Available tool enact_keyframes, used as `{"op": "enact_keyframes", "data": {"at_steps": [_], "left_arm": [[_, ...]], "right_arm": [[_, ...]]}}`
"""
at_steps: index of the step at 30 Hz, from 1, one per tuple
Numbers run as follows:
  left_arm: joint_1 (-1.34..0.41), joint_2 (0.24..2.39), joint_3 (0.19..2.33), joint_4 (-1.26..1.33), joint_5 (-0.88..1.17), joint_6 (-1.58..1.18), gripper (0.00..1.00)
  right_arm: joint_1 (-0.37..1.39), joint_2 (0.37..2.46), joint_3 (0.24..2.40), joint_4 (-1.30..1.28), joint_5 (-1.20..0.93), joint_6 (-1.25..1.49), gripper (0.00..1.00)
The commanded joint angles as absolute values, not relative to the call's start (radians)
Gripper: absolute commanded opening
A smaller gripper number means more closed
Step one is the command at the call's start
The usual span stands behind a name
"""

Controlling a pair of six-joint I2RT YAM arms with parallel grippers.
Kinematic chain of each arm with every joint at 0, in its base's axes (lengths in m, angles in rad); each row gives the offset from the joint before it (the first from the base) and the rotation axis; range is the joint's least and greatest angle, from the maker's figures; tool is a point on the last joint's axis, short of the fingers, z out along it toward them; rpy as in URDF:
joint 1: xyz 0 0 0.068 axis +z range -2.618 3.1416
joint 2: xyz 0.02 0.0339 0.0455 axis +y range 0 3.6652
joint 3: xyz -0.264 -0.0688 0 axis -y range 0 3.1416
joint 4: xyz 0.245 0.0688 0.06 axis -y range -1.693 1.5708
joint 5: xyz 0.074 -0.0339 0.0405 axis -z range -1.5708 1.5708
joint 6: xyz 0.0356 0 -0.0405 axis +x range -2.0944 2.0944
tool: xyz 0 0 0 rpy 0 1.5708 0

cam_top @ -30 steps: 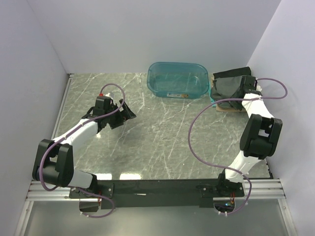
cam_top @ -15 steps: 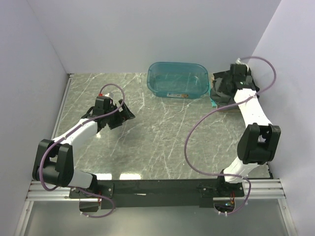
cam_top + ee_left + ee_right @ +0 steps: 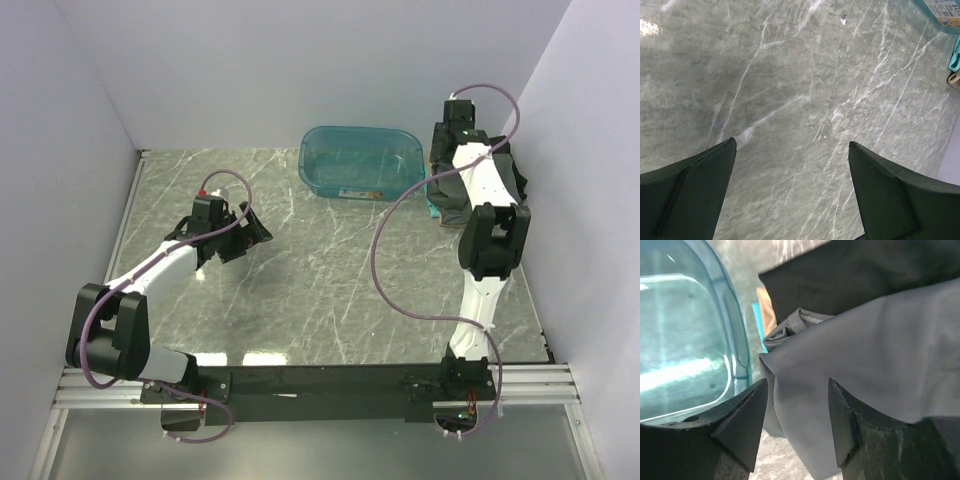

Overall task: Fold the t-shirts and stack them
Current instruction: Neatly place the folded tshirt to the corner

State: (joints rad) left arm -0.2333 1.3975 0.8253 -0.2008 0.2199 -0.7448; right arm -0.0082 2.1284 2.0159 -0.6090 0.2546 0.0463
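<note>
A stack of folded t-shirts (image 3: 455, 196) lies right of the teal tub (image 3: 360, 162). A charcoal-grey shirt (image 3: 865, 355) is on top, a black one (image 3: 850, 275) is behind it, and a tan edge (image 3: 766, 305) peeks out beneath. My right gripper (image 3: 443, 150) hovers over the stack's tub-side edge. In the right wrist view the right gripper (image 3: 797, 385) is open, the grey cloth lying beyond its fingers, not pinched. My left gripper (image 3: 255, 230) hangs wide open over bare marble. The left wrist view shows the left gripper (image 3: 791, 142) holding nothing.
The teal tub (image 3: 690, 330) stands right beside the stack, and its corner (image 3: 940, 10) shows in the left wrist view. White walls close in behind and to the right of the stack. The marble table (image 3: 330, 280) spreads between the arms.
My right gripper has opened and let go of the grey shirt. Its arm has swung up and back toward the far wall. The left arm has not moved.
</note>
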Motion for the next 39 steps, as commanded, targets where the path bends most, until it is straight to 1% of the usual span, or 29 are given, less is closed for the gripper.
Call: {"op": "enact_keyframes", "data": {"at_steps": [1,7,10,11,13,14,16,17,18,29,35,39], "left_arm": [[-0.23,1.368,0.859,-0.183,0.209,-0.732,1.0],[-0.229,1.371,0.857,-0.183,0.198,-0.73,1.0],[-0.227,1.374,0.856,-0.184,0.193,-0.729,1.0],[-0.226,1.376,0.856,-0.184,0.193,-0.732,0.99],[-0.221,1.379,0.856,-0.183,0.195,-0.73,0.99],[-0.219,1.379,0.854,-0.183,0.195,-0.73,0.99],[-0.216,1.381,0.856,-0.183,0.195,-0.732,0.99],[-0.216,1.382,0.856,-0.181,0.198,-0.732,0.99],[-0.216,1.382,0.856,-0.181,0.198,-0.732,0.99],[-0.21,1.399,0.867,-0.187,0.19,-0.739,0.99],[-0.206,1.434,0.882,-0.187,0.189,-0.739,0.99],[-0.204,1.46,0.897,-0.192,0.193,-0.739,0.99]], "right_arm": [[0.023,2.15,2.088,-0.646,0.307,0.009,0.59],[0.031,2.204,2.094,-0.632,0.35,0.037,0.58],[0.032,2.232,2.112,-0.634,0.371,0.044,0.52],[0.032,2.24,2.127,-0.637,0.391,0.049,0.47],[0.031,2.259,2.146,-0.652,0.402,0.051,0.42],[0.031,2.263,2.161,-0.656,0.417,0.061,0.28],[0.031,2.263,2.16,-0.647,0.446,0.078,0.13],[0.032,2.258,2.146,-0.637,0.454,0.087,0.03],[0.032,2.246,2.138,-0.602,0.459,0.089,0.0],[0.012,2.247,2.184,-0.414,0.463,0.115,0.0],[0.005,2.327,2.253,-0.341,0.399,0.072,0.0],[0.006,2.42,2.318,-0.318,0.365,0.054,0.0]]}}
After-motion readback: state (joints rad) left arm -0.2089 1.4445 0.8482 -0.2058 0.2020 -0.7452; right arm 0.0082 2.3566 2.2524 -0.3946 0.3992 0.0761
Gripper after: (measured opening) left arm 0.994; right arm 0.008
